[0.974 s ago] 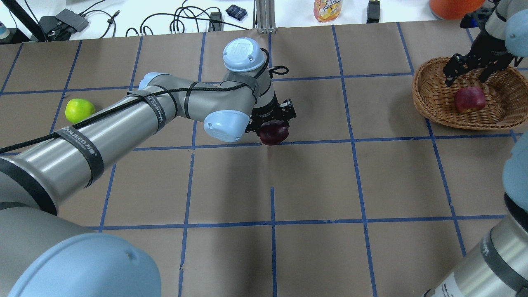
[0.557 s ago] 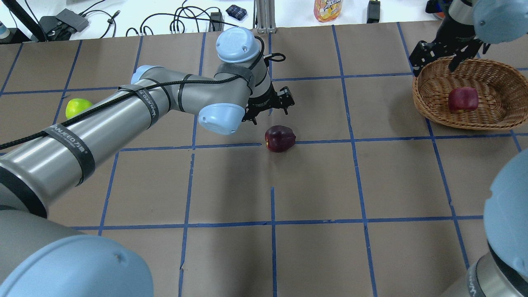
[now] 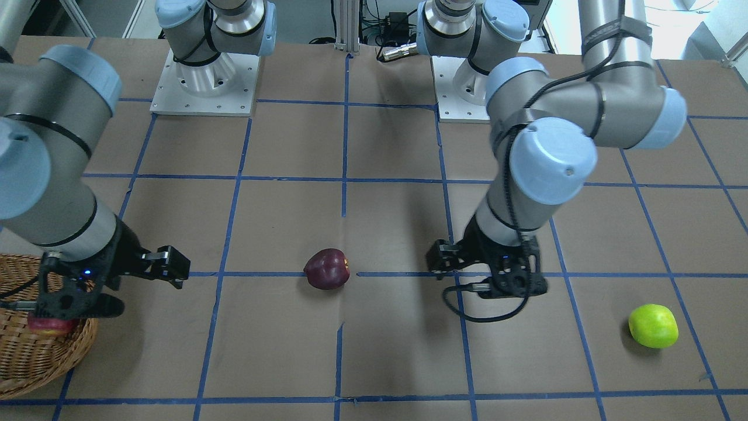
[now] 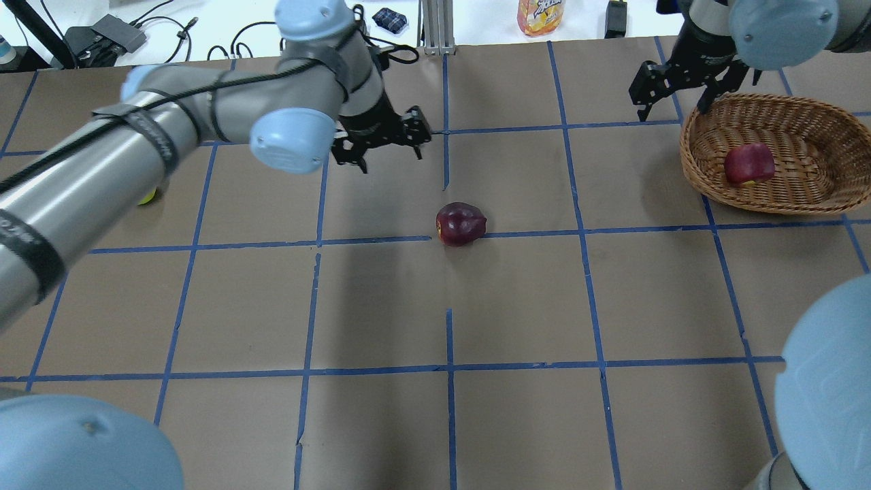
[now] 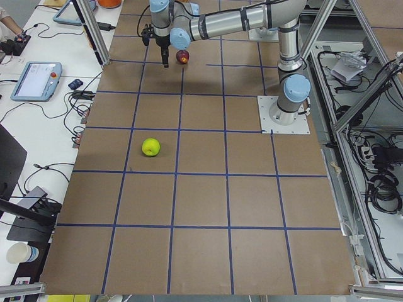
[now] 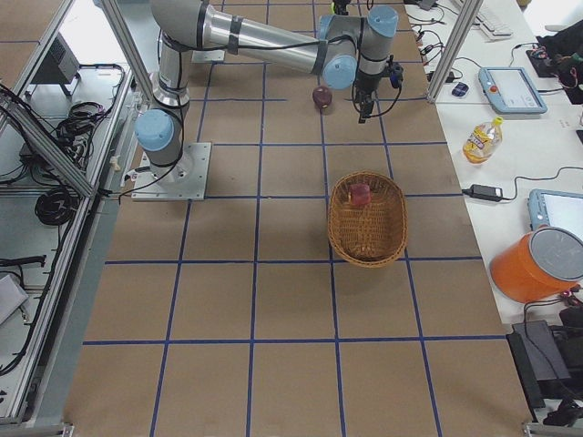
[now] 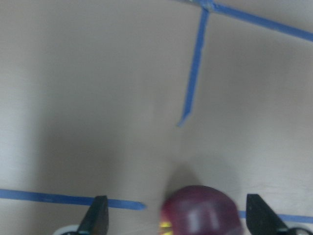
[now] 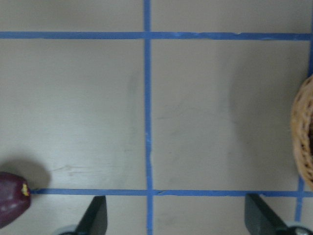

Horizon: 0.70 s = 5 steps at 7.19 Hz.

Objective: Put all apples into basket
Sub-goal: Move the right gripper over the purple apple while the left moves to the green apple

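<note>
The dark maroon apple [image 4: 461, 224] lies alone on the brown table near the middle [image 3: 327, 269]. My left gripper [image 4: 381, 139] is open and empty, raised to the far left of it. In the left wrist view the apple [image 7: 203, 210] shows low between the open fingertips [image 7: 98, 216]. The red apple [image 4: 748, 165] lies in the wicker basket [image 4: 810, 197] at the right. My right gripper [image 4: 680, 88] is open and empty, just outside the basket's far-left rim. The green apple [image 3: 653, 325] sits at the table's left, mostly hidden by my left arm in the overhead view.
Blue tape lines grid the table. A drink bottle [image 4: 541, 15], cables and a charger lie beyond the far edge. The right wrist view shows the basket rim [image 8: 303, 132] at its right edge and the maroon apple [image 8: 12, 203] at lower left.
My left gripper let go of the maroon apple, rose and swung far-left. My right gripper lifted out of the basket and moved left, leaving the red apple inside.
</note>
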Each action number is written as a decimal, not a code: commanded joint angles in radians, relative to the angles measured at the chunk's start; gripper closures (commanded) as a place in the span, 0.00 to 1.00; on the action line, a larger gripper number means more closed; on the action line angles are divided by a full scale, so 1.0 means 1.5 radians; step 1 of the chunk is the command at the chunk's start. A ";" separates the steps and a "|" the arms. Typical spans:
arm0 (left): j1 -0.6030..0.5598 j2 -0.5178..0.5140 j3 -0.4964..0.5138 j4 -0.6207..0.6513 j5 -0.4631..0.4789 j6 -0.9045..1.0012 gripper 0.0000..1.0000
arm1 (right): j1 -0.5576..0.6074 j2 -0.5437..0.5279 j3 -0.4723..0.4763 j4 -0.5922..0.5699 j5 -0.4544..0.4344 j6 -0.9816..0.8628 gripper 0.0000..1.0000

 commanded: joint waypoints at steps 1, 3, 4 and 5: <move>0.164 -0.006 -0.002 -0.017 0.097 0.147 0.00 | 0.118 0.005 0.000 -0.010 0.028 0.111 0.00; 0.241 -0.056 0.005 0.005 0.110 0.223 0.00 | 0.178 0.022 0.001 -0.009 0.027 0.136 0.00; 0.251 -0.096 0.006 0.048 0.143 0.233 0.00 | 0.204 0.039 0.001 -0.027 0.026 0.136 0.00; 0.253 -0.123 0.007 0.100 0.157 0.259 0.00 | 0.215 0.064 0.008 -0.066 0.027 0.135 0.00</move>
